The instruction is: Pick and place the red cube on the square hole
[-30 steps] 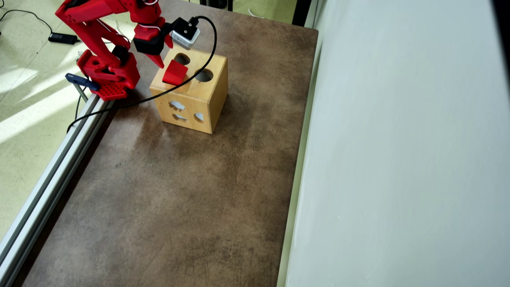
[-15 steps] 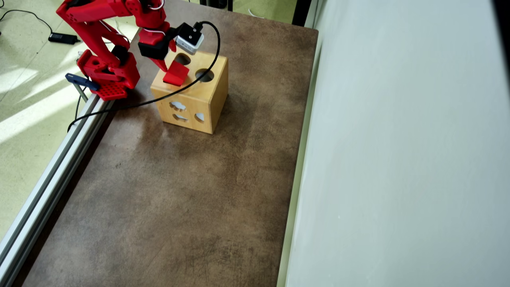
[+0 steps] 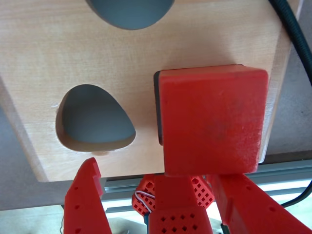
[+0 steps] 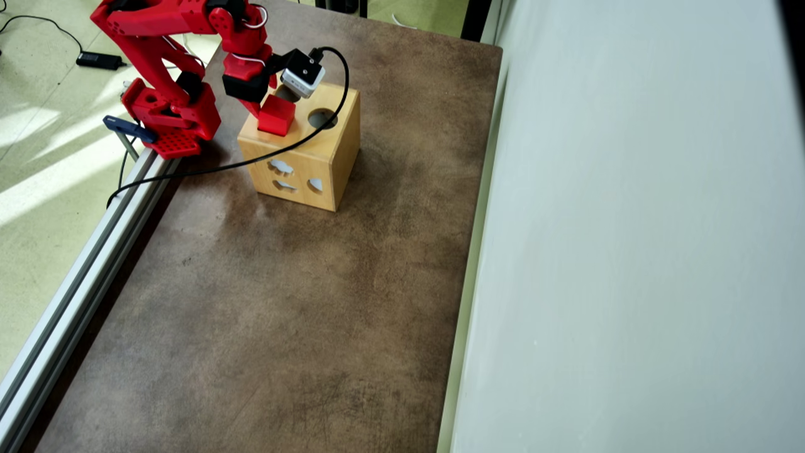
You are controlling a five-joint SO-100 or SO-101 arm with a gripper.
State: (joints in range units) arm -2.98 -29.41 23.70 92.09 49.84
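Red cube [image 3: 212, 122] is sitting on top of the wooden box [image 4: 314, 157], tilted over the square hole [image 3: 157, 107] — dark edge of the opening is showing along its left side, so it's not dropped in yet. Gripper [image 3: 165, 195] fingers are spreading apart, gripping nothing. Remaining: cube dropping through the hole.

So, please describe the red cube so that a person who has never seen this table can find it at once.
On the brown table stands one wooden box with shaped holes, next to the red arm. The red cube sits on the box top at its left part in the overhead view, over a dark square opening. It is the only red block there, beside the round hole.
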